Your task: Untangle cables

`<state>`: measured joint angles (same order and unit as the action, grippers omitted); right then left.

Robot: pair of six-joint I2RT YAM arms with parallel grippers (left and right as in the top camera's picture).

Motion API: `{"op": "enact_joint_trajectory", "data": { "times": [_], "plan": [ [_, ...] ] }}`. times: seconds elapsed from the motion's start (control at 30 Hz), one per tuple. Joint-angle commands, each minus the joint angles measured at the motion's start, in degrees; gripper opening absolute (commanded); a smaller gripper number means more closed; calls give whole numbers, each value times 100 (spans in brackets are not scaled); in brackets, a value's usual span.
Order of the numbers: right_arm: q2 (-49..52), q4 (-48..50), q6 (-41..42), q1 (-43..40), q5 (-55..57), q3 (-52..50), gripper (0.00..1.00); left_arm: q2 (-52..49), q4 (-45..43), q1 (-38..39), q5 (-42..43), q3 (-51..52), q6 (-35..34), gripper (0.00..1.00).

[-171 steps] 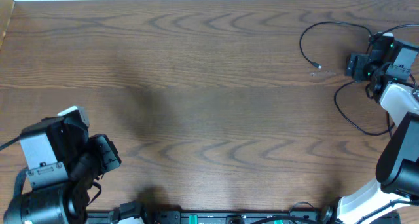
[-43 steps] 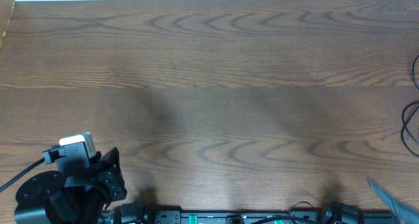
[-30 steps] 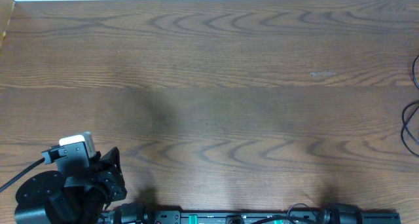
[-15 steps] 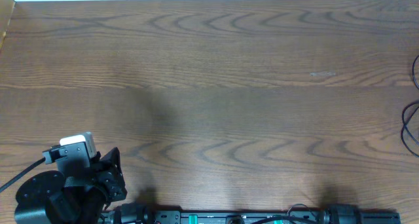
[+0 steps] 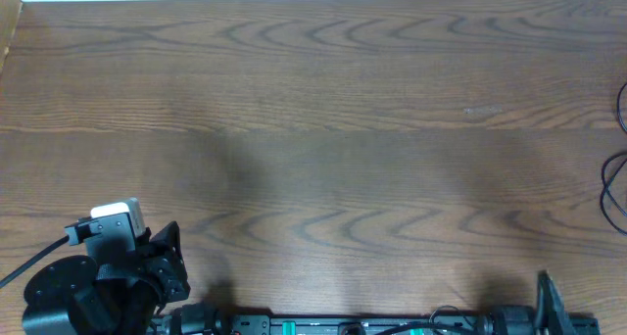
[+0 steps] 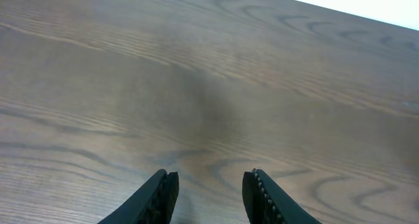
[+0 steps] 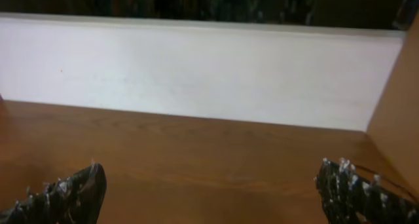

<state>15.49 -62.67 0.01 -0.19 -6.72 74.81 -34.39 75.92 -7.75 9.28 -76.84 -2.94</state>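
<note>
1. The cables (image 5: 603,183) are lying at the far right edge of the table (image 5: 323,129) in the overhead view. They are showing only as thin black curves running out of the picture, so their plug ends are hidden.
2. The left gripper (image 6: 209,178) is sitting at the near left corner of the table, well apart from the cables, with almost the whole tabletop lying between them.
3. Its jaws are standing partly apart, and only bare wood is showing in the gap between its fingers (image 6: 162,191).
4. The right gripper (image 7: 211,166) is holding its jaws wide apart. Its toothed fingers (image 7: 75,191) are sitting at opposite lower corners of the right wrist view, with only wood grain showing between them.
5. That camera is looking across the wood toward a white wall (image 7: 196,73), with a wooden side panel (image 7: 399,99) rising at the right.
6. From overhead, a dark shape (image 5: 547,301) is poking in at the bottom edge near the right corner, apart from the cables. It is the right gripper, below and a little left of the cables in that view.
</note>
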Motion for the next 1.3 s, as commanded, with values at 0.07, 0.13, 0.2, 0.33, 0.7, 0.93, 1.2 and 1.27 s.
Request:
{"op": "enact_joint_trajectory", "data": {
  "times": [0.07, 0.13, 0.2, 0.33, 0.7, 0.93, 1.2, 1.27],
  "plan": [
    [42, 684, 184, 17, -120, -918, 99, -7, -15, 24, 15, 0, 76, 38],
    [42, 1132, 162, 17, -118, -1309, 99, -7, -13, 24, 15, 0, 76, 38],
    [42, 1641, 164, 17, -118, -1694, 99, -7, -11, 24, 15, 0, 76, 38],
    [42, 2538, 223, 17, -116, -2500, 99, -7, -9, 24, 15, 0, 76, 38],
    [42, 4704, 1797, 17, 72, -4843, 99, -7, -13, 22, 15, 0, 76, 40],
    [42, 5567, 1797, 17, -116, -5781, 99, -7, -17, 24, 15, 0, 76, 42],
    [42, 5906, 1821, 17, -125, -6393, 99, -7, -13, 24, 15, 2, 79, 42],
    [42, 5928, 1821, 17, -122, -6470, 99, -7, -11, 24, 15, 2, 76, 42]
  ]
}}
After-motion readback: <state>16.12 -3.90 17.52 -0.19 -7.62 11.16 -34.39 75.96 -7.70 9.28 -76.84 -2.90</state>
